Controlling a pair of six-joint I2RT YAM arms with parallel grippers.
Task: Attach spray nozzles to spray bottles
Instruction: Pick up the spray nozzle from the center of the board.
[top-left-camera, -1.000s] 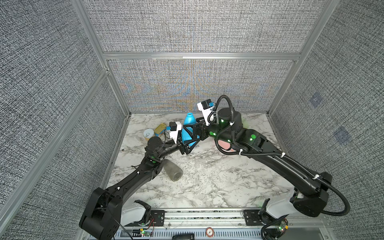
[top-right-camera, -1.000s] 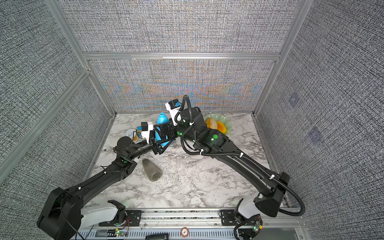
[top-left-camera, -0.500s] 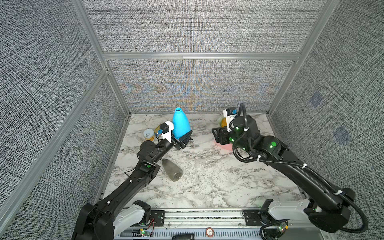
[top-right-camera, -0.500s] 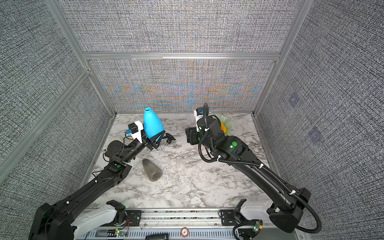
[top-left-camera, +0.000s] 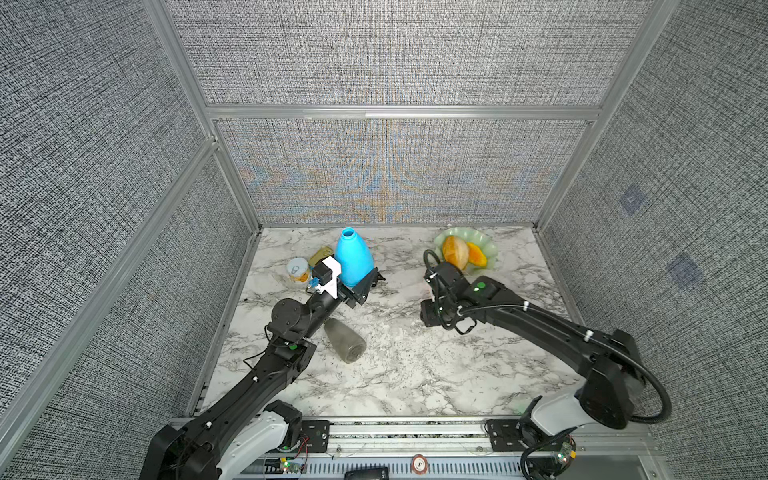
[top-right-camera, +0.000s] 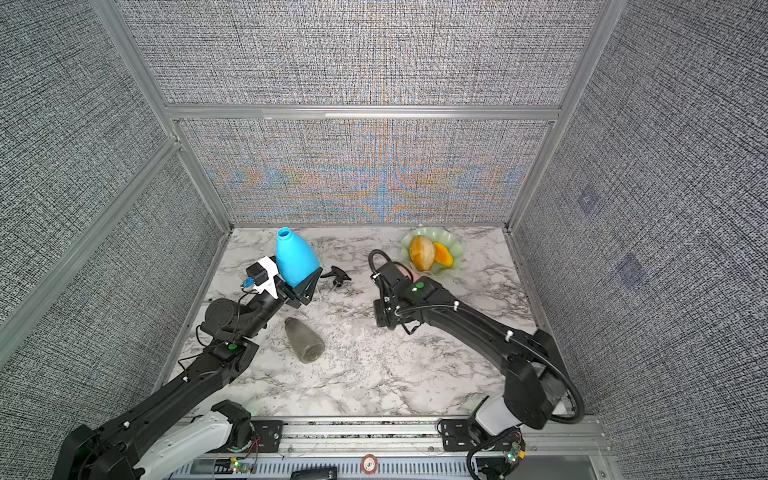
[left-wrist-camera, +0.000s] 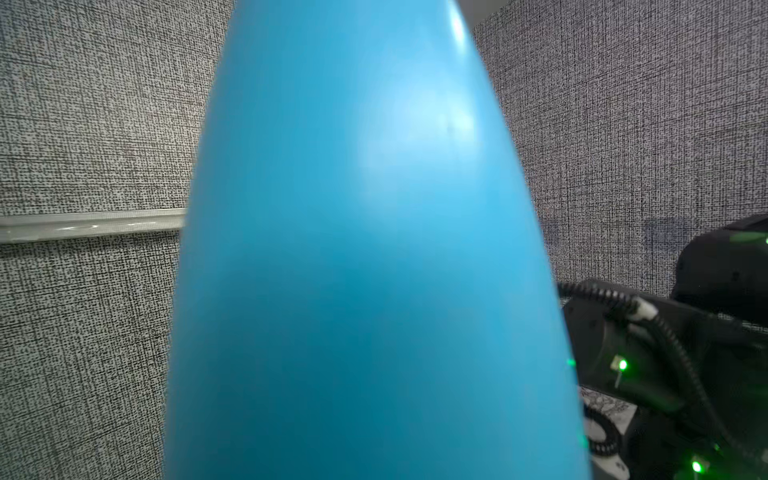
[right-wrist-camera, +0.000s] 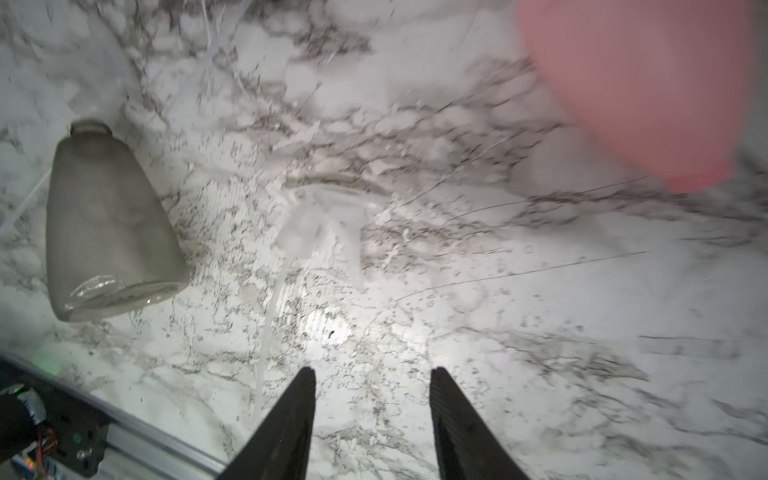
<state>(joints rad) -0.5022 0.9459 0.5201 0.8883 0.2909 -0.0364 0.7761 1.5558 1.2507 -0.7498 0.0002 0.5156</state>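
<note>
My left gripper (top-left-camera: 358, 286) is shut on the lower body of the blue spray bottle (top-left-camera: 353, 257), held upright with its open neck up; the blue bottle (left-wrist-camera: 374, 270) fills the left wrist view. My right gripper (right-wrist-camera: 372, 374) is open and empty, pointing down over the marble. Ahead of it lies a translucent white spray nozzle (right-wrist-camera: 320, 220) with its dip tube trailing toward the fingers. The smoky grey bottle (top-left-camera: 345, 343) lies on its side at centre left. A pink bottle (right-wrist-camera: 640, 83) shows blurred in the right wrist view. A black nozzle (top-right-camera: 338, 276) lies beside the left gripper.
A green dish (top-left-camera: 492, 251) holding orange fruit stands at the back right, just behind the right wrist (top-left-camera: 440, 307). Two tin cans (top-left-camera: 298, 270) sit at the back left behind the left gripper. Fabric walls close three sides; a metal rail (top-left-camera: 415, 432) runs along the front.
My right arm drew away from the blue bottle, swung right and down over the table, and its jaws narrowed. My left arm pulled the blue bottle back left and raised it upright.
</note>
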